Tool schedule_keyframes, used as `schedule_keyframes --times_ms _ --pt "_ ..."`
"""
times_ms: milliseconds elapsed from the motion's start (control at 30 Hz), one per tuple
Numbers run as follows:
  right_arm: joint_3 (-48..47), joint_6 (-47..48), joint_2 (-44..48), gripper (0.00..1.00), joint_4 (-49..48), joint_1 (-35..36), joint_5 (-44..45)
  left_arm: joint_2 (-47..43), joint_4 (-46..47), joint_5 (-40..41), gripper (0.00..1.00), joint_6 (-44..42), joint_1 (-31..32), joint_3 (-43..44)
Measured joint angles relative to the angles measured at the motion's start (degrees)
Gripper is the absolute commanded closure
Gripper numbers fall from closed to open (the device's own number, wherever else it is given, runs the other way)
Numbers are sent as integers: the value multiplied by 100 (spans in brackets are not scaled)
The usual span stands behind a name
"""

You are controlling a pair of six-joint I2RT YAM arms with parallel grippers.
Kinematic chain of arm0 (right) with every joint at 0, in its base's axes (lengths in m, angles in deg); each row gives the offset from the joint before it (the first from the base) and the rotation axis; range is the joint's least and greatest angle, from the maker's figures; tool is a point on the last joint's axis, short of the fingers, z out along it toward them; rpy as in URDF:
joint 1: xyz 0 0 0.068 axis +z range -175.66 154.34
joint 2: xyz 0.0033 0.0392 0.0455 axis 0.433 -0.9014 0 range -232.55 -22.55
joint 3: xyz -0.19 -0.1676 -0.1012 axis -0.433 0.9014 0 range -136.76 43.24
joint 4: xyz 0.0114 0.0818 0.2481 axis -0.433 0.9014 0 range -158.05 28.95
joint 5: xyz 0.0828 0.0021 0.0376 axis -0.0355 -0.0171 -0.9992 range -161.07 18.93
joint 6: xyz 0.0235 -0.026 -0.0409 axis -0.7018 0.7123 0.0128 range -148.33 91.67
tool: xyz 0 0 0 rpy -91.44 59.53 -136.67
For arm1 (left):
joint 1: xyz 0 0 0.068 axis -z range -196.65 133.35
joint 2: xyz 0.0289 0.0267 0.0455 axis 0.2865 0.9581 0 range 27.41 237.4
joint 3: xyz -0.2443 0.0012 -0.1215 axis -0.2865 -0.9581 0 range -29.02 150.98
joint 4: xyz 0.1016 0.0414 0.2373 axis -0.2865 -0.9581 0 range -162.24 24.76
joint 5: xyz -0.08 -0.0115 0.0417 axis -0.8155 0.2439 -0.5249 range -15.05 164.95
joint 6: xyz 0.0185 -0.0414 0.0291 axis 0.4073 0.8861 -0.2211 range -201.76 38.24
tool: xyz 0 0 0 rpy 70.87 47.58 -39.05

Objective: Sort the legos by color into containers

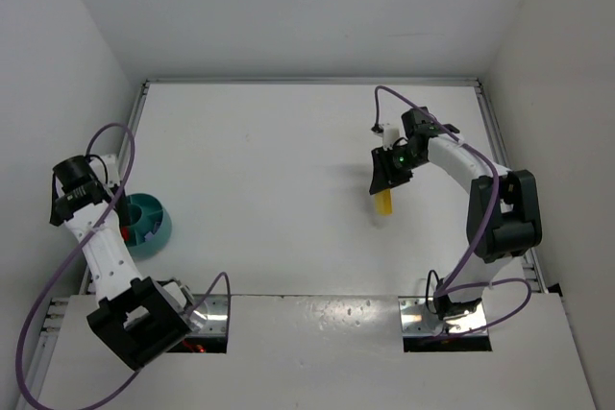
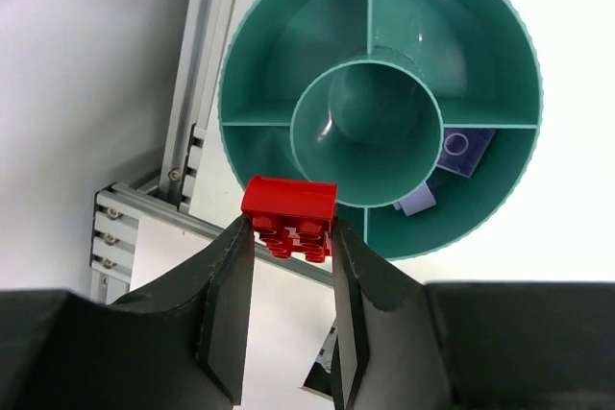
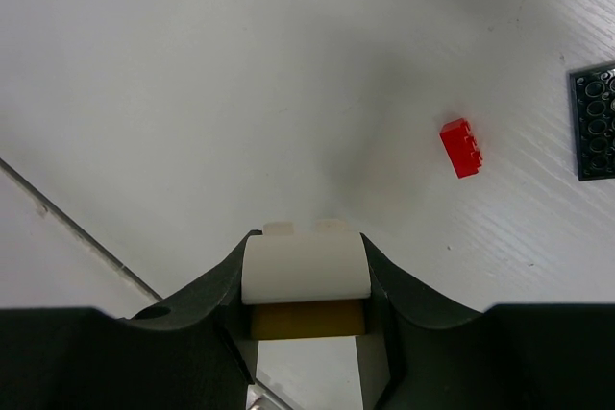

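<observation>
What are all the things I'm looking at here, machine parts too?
Bowl: one, teal, compartmented, table's left edge.
Lilac bricks: two, one bowl compartment.
Held red brick: one, by bowl's rim.
Loose red brick: one, on table.
Studded plate: one, dark, on table.
White brick, yellow brick: one each, together in right grip.
Table: one, white.
Left gripper: black, shut on held red brick.
Right gripper: black, shut on yellow brick.

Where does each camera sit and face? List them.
Top external: above, behind the bases, down onto white table; both arms.
Left wrist: down onto round teal plastic bowl; left gripper holds red plastic brick.
Right wrist: down onto table; right gripper holds yellow plastic brick.
Shared: top and left wrist show the bowl.
</observation>
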Motion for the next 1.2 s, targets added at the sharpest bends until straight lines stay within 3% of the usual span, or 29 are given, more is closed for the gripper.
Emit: schedule_keyframes --times_ms 567,900,1200 --pt "0 46 -2 100 17 0 -107 -160 -94 -951 100 -901 -15 -92" --pt "0 105 -2 100 50 0 -153 -1281 -1069 -1794 100 -3158 -17 -140" --pt "0 129 -2 100 149 0 -251 -382 -2210 -2302 100 -4924 -17 142"
